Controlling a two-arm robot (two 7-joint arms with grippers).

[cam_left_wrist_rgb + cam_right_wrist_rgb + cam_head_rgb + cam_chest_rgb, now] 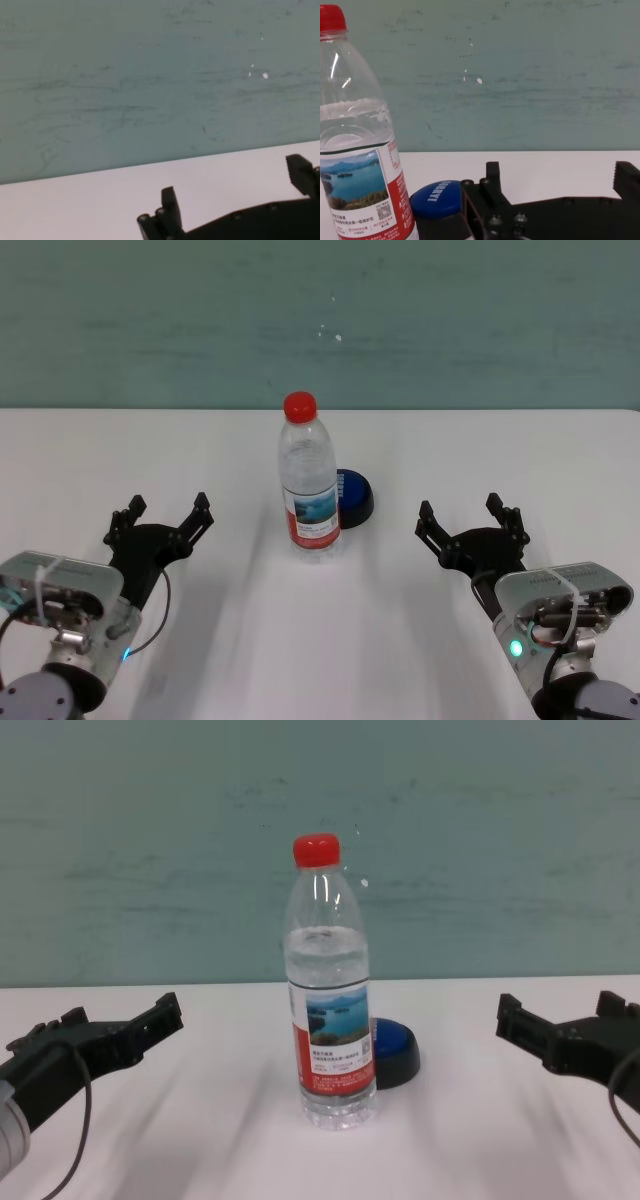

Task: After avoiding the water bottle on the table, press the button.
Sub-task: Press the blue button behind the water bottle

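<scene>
Right gripper (470, 512) hangs open, well right of button (355, 497) behind water bottle (308, 480).

Red-capped water bottle (308, 480), blue button (353, 496)

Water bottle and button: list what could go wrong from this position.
1. The water bottle stands upright in front of the button, partly hiding it; a straight reach would likely topple it.
2. The right gripper, open and on the button's side, could still clip the bottle if it sweeps inward too early.
3. The left gripper, also open, would have to cross the bottle.
</scene>
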